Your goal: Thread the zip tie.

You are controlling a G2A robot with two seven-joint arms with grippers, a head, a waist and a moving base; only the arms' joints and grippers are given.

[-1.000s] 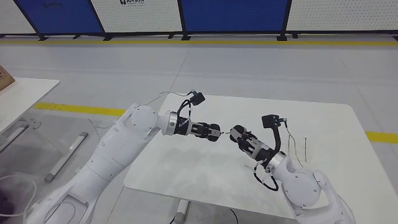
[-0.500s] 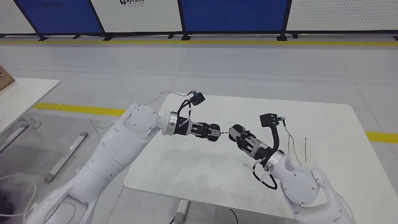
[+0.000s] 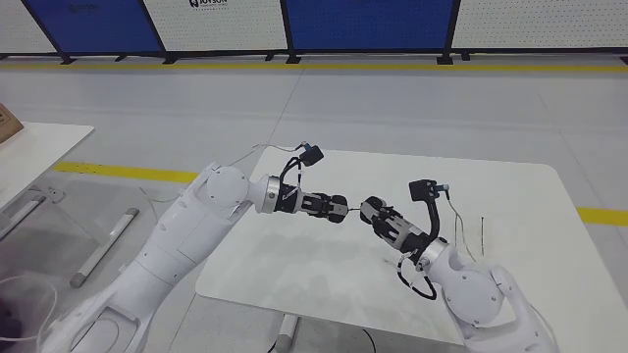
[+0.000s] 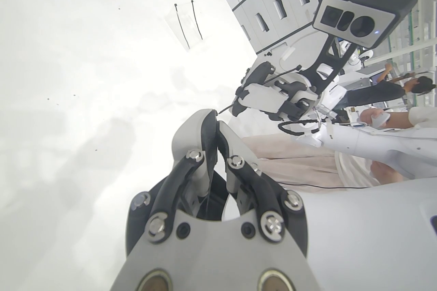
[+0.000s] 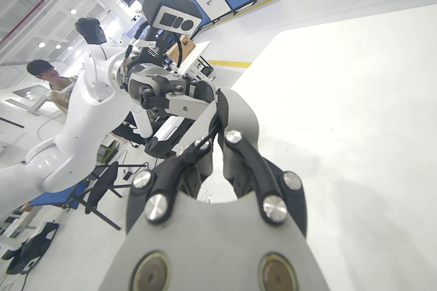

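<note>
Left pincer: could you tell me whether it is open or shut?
Shut: the left pincer is pressed together, gripping the thin black zip tie poking from its tip.

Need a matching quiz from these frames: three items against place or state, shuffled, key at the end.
Things:
1. thin black zip tie
2. two spare black zip ties
3. left gripper, with white fingers and black pads

Place or state:
A. lying side by side on the white table, apart from both arms
B. shut, tip facing the right gripper
C. held in the air between the two grippers' tips

Pairs: 1-C, 2-A, 3-B
</note>
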